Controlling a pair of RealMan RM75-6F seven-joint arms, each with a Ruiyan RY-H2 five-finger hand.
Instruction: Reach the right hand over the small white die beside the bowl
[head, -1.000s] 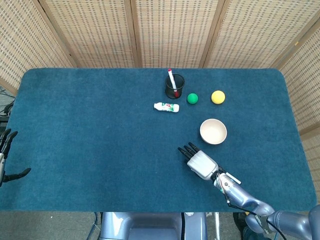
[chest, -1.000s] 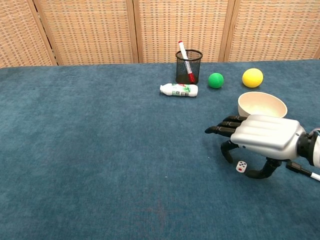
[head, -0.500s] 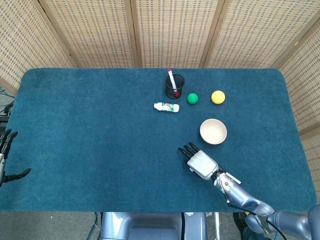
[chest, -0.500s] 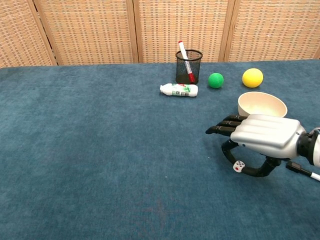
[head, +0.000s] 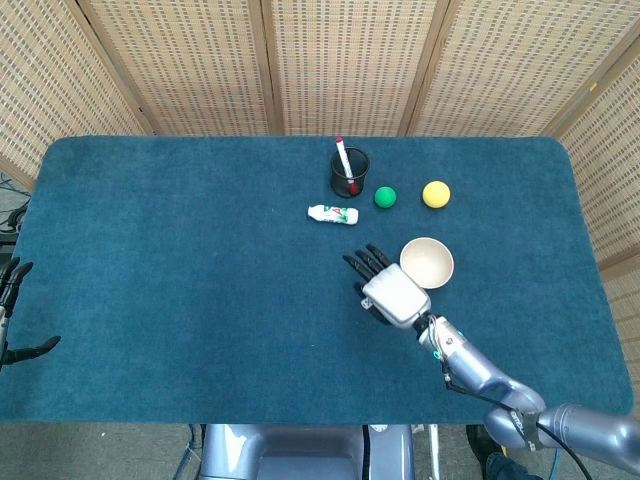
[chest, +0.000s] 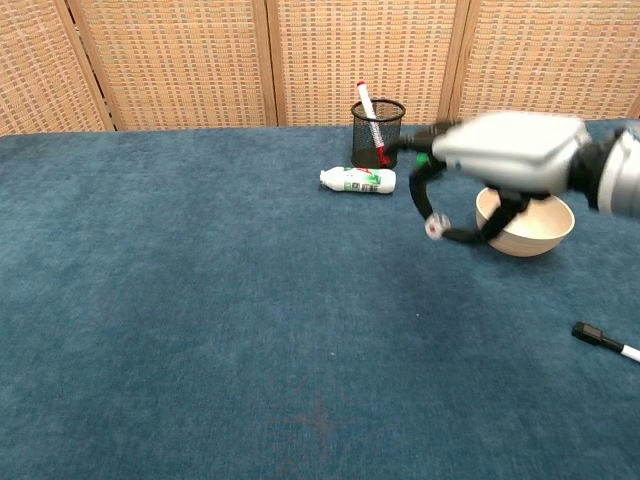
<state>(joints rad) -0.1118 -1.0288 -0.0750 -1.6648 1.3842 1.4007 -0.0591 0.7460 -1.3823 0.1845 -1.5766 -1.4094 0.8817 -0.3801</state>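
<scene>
White die (chest: 434, 228), its red pips just visible, sits pinched between the dark fingertips (chest: 428, 213) of the right hand (chest: 505, 150), clear of the blue cloth (chest: 200, 320) and raised above it. In the chest view the die lies at the lower left of the hand, directly under the curled fingers, with the thumb hooking in from below on the bowl side. The bowl (chest: 535, 228) stands just behind and to the right of the die in that view. In the head view the die shows at the left edge of the right hand (head: 393, 293); the hand's knuckles are beside the bowl's (head: 430, 268) left rim. The die is near cubic and offers no long axis.

The decisive relation, as judged here, is die to bowl: the held die is just outside the near rim, not over the opening. The reach named in the task appears complete, and the grip goes beyond it.

The left hand (head: 12, 312) is at the left table edge, well apart from the die, fingers spread and holding nothing.
</scene>
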